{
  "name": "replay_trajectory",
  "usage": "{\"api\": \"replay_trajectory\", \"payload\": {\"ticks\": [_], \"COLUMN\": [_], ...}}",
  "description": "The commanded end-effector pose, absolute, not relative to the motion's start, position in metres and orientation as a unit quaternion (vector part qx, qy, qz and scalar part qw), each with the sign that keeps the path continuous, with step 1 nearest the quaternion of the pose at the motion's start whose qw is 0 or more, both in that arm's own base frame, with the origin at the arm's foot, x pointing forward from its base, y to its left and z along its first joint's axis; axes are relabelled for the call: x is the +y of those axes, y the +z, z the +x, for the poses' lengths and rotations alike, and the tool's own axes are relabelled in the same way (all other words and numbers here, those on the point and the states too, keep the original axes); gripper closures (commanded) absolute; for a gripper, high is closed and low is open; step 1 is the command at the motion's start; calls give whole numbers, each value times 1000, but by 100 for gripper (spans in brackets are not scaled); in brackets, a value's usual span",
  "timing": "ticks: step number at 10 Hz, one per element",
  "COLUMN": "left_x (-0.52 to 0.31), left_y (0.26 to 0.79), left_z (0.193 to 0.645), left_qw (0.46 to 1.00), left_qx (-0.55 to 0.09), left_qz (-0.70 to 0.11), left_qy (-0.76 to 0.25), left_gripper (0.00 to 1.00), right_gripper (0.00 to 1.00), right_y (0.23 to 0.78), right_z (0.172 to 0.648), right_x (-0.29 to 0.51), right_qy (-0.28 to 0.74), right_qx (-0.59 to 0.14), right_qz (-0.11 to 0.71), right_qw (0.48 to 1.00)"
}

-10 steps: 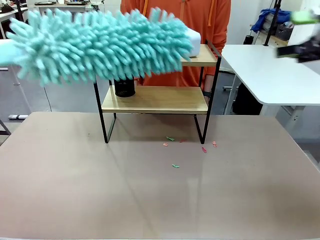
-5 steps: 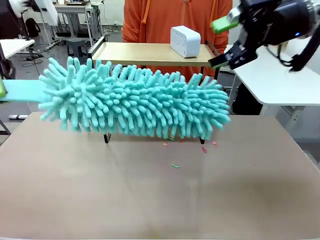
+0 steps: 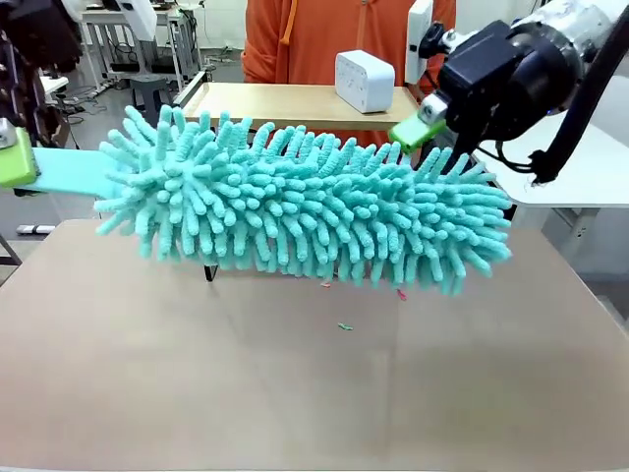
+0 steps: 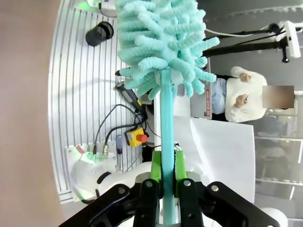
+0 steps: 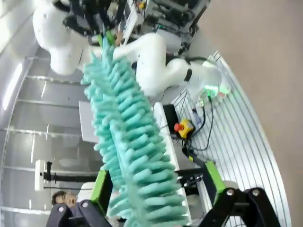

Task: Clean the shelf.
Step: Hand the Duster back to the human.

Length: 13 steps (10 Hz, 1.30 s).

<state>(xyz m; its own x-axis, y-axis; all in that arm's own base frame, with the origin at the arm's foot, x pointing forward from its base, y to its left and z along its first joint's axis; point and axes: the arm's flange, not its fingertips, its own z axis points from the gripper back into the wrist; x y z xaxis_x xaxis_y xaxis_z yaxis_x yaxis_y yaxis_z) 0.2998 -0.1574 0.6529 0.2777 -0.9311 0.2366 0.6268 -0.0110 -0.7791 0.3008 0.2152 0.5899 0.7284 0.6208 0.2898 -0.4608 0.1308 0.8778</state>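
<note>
Behind the duster (image 3: 295, 211) gripped by the left hand (image 4: 167, 182) stands the shelf (image 3: 285, 103).

Clamped between the left gripper's (image 4: 165, 189) green pads (image 4: 155, 173), the duster (image 3: 305, 206) has a smooth plastic handle and soft chenille fingers. Behind it, the shelf (image 3: 285, 103) shows light matt wood.

A turquoise duster handle (image 4: 166, 161) is clamped between the green pads (image 4: 155, 171) of the left gripper (image 4: 167, 177). Farther out, the fluffy duster head (image 4: 158, 40) is seen, with a yellow box with a red button (image 4: 135, 137) and cables behind.
</note>
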Motion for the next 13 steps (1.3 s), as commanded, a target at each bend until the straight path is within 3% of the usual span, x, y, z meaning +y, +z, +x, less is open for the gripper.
{"api": "replay_trajectory", "payload": {"ticks": [1, 8, 9, 10, 11, 13], "left_x": [-148, -152, -152, -152, -152, -152], "left_y": [657, 651, 650, 650, 649, 650], "left_z": [317, 324, 323, 323, 323, 324], "left_qw": [681, 674, 674, 674, 673, 676], "left_qx": [184, 201, 201, 200, 200, 199], "left_qz": [-417, -432, -432, -432, -431, -430], "left_qy": [-572, -565, -565, -565, -566, -565], "left_gripper": [88, 88, 88, 88, 88, 88], "right_gripper": [0, 0, 55, 60, 100, 100], "right_y": [583, 573, 571, 571, 572, 573], "right_z": [288, 287, 286, 285, 285, 285], "right_x": [212, 217, 218, 218, 218, 218], "right_qy": [382, 383, 392, 397, 398, 399], "right_qx": [78, 56, 66, 73, 74, 74], "right_qz": [548, 553, 543, 542, 545, 549], "right_qw": [741, 738, 740, 737, 735, 731]}}
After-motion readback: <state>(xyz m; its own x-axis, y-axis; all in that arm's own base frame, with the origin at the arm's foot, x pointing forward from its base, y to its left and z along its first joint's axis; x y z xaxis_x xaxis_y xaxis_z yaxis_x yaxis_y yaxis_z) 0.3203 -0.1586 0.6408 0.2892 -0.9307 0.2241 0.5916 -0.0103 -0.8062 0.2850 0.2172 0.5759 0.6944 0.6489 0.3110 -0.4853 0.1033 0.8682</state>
